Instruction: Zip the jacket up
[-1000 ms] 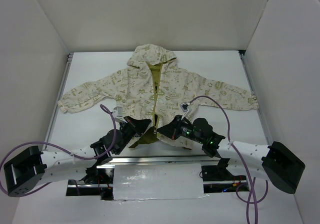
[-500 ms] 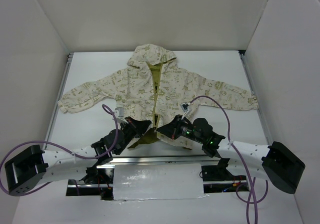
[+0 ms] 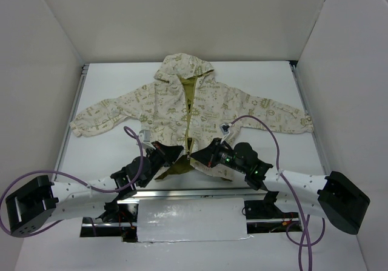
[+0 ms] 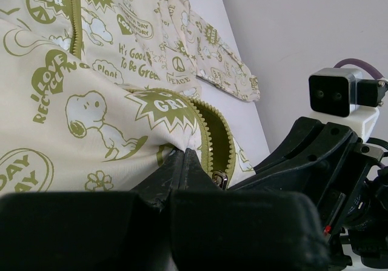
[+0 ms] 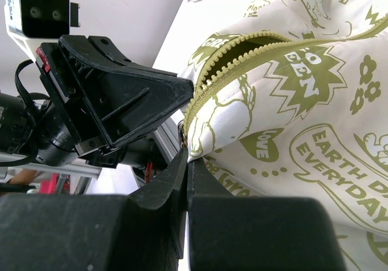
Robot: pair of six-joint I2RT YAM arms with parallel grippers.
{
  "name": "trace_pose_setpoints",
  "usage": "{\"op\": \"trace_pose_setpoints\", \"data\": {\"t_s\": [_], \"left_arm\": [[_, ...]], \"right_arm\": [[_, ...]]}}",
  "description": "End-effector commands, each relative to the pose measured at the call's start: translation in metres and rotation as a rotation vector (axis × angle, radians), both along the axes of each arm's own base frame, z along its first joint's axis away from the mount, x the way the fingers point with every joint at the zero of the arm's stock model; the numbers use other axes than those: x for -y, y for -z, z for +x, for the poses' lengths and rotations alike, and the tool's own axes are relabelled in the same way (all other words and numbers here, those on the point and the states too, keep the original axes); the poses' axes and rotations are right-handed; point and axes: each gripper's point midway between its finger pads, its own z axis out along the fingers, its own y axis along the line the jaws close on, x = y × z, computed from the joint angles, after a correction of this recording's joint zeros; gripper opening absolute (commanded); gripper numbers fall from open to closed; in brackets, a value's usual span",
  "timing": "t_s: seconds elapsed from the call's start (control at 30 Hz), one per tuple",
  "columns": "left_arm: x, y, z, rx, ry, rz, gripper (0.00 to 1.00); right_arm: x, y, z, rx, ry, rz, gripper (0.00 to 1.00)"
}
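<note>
The jacket (image 3: 212, 104) lies flat on the white table, hood at the far end, sleeves spread to both sides, front partly open with the olive lining showing. Both grippers meet at its bottom hem by the zipper's foot. My left gripper (image 3: 177, 150) is shut on the left front panel's hem; in the left wrist view its tips (image 4: 183, 154) pinch the cream fabric right beside the metal zipper slider (image 4: 220, 177). My right gripper (image 3: 195, 156) is shut on the right panel's lower corner (image 5: 187, 156), under the olive zipper teeth (image 5: 242, 56), which curve apart there.
White walls close in the table on three sides. A metal rail (image 3: 182, 190) runs along the near edge under the arms. A purple cable (image 3: 267, 131) loops over the jacket's right side. The two grippers' bodies almost touch each other (image 5: 121, 101).
</note>
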Motion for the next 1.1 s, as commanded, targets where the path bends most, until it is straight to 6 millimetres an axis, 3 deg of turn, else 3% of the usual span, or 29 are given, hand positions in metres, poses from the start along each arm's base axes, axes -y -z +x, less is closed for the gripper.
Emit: {"op": "trace_pose_setpoints", "data": {"t_s": [0.0, 0.47, 1.07], "left_arm": [[0.006, -0.031, 0.002, 0.045, 0.002, -0.089, 0.00], [0.000, -0.033, 0.007, 0.047, -0.038, -0.072, 0.00], [0.003, -0.032, 0.004, 0.048, -0.013, -0.071, 0.00]], "right_arm": [[-0.005, -0.020, 0.010, 0.024, 0.023, 0.035, 0.00], [-0.008, -0.013, -0.003, -0.010, -0.033, 0.062, 0.00], [-0.008, -0.017, 0.006, 0.012, -0.008, 0.038, 0.00]]}}
